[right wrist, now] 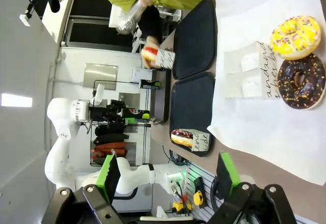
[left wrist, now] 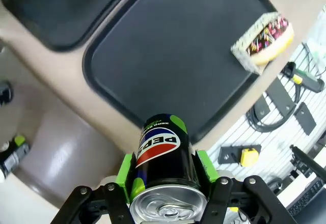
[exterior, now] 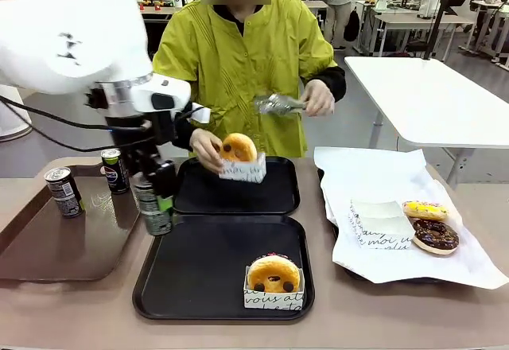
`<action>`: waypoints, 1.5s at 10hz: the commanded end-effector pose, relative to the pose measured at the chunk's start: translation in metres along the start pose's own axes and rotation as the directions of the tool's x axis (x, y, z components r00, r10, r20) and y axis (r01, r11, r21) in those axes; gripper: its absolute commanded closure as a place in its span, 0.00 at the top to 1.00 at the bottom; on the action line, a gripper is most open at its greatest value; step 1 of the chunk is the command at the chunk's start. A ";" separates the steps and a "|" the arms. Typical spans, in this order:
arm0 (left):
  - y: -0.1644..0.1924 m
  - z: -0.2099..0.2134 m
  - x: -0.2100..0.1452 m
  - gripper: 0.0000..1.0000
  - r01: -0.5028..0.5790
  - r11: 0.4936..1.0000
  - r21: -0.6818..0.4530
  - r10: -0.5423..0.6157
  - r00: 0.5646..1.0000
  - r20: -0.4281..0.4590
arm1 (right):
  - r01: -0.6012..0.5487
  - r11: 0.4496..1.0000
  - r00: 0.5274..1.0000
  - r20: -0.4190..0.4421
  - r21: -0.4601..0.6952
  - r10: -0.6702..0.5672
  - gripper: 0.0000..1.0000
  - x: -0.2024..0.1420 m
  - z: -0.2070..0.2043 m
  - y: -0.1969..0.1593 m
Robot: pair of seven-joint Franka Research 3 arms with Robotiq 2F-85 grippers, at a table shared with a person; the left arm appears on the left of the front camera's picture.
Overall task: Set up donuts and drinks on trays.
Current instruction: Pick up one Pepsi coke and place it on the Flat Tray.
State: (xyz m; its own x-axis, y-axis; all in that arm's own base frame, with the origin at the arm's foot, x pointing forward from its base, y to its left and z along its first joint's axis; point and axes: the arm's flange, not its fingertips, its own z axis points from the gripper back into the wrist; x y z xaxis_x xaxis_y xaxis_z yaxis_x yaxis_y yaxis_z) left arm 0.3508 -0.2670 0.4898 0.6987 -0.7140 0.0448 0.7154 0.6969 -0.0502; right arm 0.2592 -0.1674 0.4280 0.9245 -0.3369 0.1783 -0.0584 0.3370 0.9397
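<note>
L gripper (left wrist: 165, 169) clamps slim dark silver-topped can (left wrist: 162, 147) by nearer black rectangular plastic tray (exterior: 203, 266) left rim; R gripper (right wrist: 168, 175) fingers spread, empty.

Robotics lab, open-plan hall. Landmark: brown table (exterior: 358, 318).
- Over its left end: white robot arm (exterior: 71, 24) with loose black cable (exterior: 48, 119). Left gripper (left wrist: 165, 168) is clamped on a can (left wrist: 160, 145).
- On it: black trays (exterior: 199, 278) with donuts (exterior: 273, 273), food props laid out on a work table.
- Below its near edge: white slotted tool panel (left wrist: 265, 132) hung with black brackets, cords and a yellow tape measure (left wrist: 249, 157).
- Beyond its far right corner: plain white table (exterior: 429, 95) on a bare grey floor (exterior: 350, 127).
- Farther behind: rows of white desks (exterior: 398, 20) carrying equipment, with people standing among them.
</note>
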 end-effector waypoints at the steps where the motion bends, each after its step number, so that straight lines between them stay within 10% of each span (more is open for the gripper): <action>1: -0.004 -0.004 0.017 0.59 0.004 1.000 0.015 -0.005 0.999 0.033 | -0.013 1.000 1.000 0.006 0.014 0.013 1.00 0.001 0.000 -0.001; 3: -0.007 0.036 -0.037 0.59 0.112 0.993 -0.041 -0.116 0.987 -0.110 | -0.013 1.000 1.000 0.006 0.014 0.013 1.00 0.001 0.000 -0.001; 6: -0.013 0.126 -0.199 0.59 0.133 0.991 -0.014 -0.132 0.989 0.073 | -0.013 1.000 1.000 0.006 0.014 0.013 1.00 0.001 0.000 -0.001; 15: 0.002 0.120 -0.201 0.59 0.092 0.995 -0.031 -0.090 0.994 0.068 | -0.013 1.000 1.000 0.006 0.014 0.013 1.00 0.001 0.000 -0.001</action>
State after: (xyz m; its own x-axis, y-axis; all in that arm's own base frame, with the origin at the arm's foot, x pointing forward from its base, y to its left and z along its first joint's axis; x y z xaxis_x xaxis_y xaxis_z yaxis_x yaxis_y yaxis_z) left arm 0.2152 -0.1165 0.5955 0.6437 -0.7572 0.1109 0.7651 0.6394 -0.0757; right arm 0.2595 -0.1674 0.4278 0.9248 -0.3365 0.1776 -0.0577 0.3372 0.9397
